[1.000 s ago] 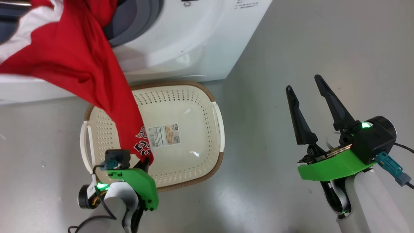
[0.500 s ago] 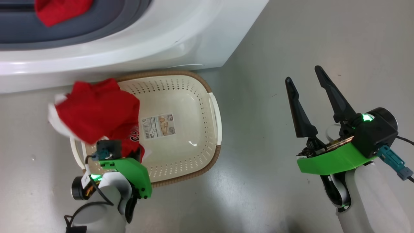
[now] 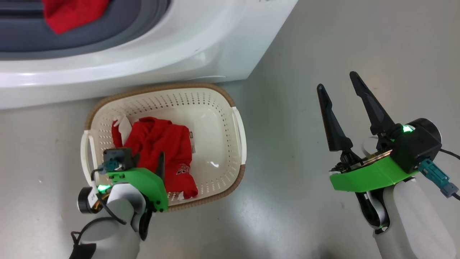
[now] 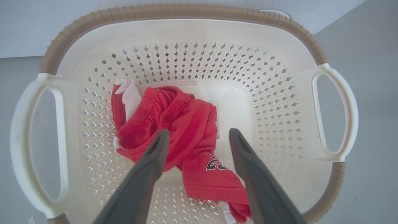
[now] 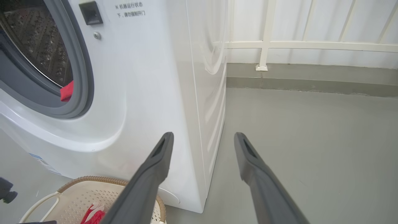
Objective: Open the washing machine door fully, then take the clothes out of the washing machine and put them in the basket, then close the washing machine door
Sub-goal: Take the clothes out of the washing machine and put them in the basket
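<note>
One red garment (image 4: 186,124) lay crumpled toward the left wall of the basket (image 4: 186,12) below the open, empty left gripper (image 4: 199,132), and another red piece (image 3: 73,14) at the lower edge of the mouth of the washing machine (image 3: 179,46) looked light and limp, best pinched at a raised fold.

**Grey floor, white railing**

The floor (image 3: 323,46) is smooth and grey, with soft patches of reflected light. In the right wrist view a low grey ledge (image 5: 311,79) runs along its far edge. A white railing (image 5: 311,45) stands above this ledge, and one post (image 5: 263,56) meets it with a small foot.
</note>
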Robot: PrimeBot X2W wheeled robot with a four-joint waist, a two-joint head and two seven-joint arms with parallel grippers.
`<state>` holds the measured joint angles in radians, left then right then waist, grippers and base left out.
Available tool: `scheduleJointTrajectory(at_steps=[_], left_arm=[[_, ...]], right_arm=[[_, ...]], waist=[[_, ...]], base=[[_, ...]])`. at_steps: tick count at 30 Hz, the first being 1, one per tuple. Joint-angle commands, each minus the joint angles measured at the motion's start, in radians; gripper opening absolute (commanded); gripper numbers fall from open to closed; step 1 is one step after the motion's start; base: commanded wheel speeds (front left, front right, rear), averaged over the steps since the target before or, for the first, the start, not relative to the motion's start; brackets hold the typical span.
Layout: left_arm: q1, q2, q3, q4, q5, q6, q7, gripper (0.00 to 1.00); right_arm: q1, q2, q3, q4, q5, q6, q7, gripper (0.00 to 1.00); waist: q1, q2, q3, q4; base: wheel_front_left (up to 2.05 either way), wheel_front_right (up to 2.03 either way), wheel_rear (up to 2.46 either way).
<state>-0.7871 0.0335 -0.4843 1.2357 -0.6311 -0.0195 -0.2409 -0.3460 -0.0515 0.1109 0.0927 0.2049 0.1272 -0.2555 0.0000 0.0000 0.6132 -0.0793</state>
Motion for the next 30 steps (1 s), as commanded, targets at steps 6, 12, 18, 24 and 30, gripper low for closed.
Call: scheduleJointTrajectory(at_steps=[6,12,18,24,30], left_arm=[[0.031,0.034,0.049,-0.097,0.005,0.010,-0.020,1.00],[0.127,0.056,0.096,-0.269,0.050,0.050,-0.021,1.00],[0.237,0.058,0.146,-0.470,0.107,0.083,-0.021,1.00],[0.319,0.065,0.165,-0.622,0.163,0.106,-0.021,1.00],[0.399,0.083,0.180,-0.753,0.199,0.135,-0.021,1.00]], right_arm=[[0.029,0.001,0.014,-0.014,0.015,0.003,-0.006,1.00],[0.055,0.001,-0.003,-0.010,0.020,0.003,-0.006,1.00],[0.088,0.001,-0.019,0.006,0.017,0.003,-0.006,1.00],[0.113,0.001,-0.035,0.022,-0.002,0.003,-0.006,1.00],[0.132,0.001,-0.050,0.035,-0.018,0.003,-0.006,1.00]], waist=[[0.0000,0.0000,-0.063,0.018],[0.0000,0.0000,-0.134,0.032],[0.0000,0.0000,-0.216,0.051],[0.0000,0.0000,-0.289,0.061],[0.0000,0.0000,-0.350,0.066]], base=[[0.00,0.00,0.00],[0.00,0.00,0.00],[0.00,0.00,0.00],[0.00,0.00,0.00],[0.00,0.00,0.00]])
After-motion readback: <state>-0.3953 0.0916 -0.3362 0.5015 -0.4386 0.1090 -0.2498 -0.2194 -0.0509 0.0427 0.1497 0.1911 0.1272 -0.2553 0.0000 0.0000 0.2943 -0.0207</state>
